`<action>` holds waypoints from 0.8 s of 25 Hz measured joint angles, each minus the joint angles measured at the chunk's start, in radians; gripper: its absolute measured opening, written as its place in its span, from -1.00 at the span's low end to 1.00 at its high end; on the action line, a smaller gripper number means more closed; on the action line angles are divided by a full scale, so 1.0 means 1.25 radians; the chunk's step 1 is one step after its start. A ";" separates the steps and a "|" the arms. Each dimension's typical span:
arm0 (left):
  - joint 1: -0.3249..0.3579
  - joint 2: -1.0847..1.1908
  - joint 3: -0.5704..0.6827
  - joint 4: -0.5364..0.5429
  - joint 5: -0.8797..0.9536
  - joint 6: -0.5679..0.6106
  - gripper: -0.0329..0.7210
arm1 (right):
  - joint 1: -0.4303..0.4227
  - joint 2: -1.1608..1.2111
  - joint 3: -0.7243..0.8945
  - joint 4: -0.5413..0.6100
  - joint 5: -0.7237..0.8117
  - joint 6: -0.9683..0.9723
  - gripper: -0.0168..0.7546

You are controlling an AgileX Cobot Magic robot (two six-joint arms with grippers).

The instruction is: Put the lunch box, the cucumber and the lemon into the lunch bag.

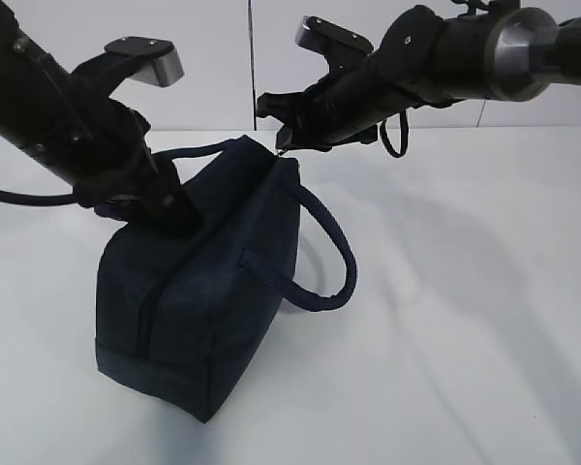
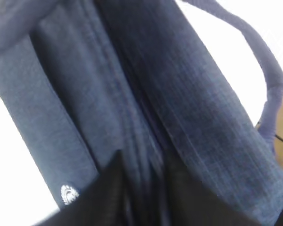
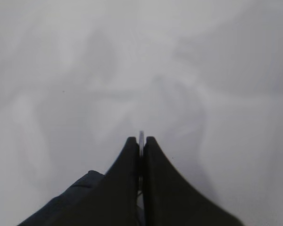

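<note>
A: Bag position? Lunch bag (image 1: 208, 300) stands at centre-left of the exterior frame on the white worktop (image 1: 465, 339); top seam unzipped; one loop handle (image 1: 334, 257) hangs to the right of the bag.

B: Left gripper (image 1: 160, 208) pressed onto the bag's top, left of centre; fingers (image 2: 108, 197) blurred dark shapes at the bottom of the wrist frame, either side of the seam; cannot tell whether they grip or stand apart; small white logo (image 2: 69, 194) at lower left.

A: Right gripper (image 1: 283, 145) at the bag's upper far corner; fingers (image 3: 125, 188) closed together on a thin silvery zipper pull (image 3: 141, 141); lunch box, cucumber, lemon not visible.
</note>
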 joint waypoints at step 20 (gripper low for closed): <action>0.020 0.123 -0.175 -0.074 -0.040 -0.053 0.02 | 0.000 0.000 0.000 0.007 0.005 -0.010 -0.96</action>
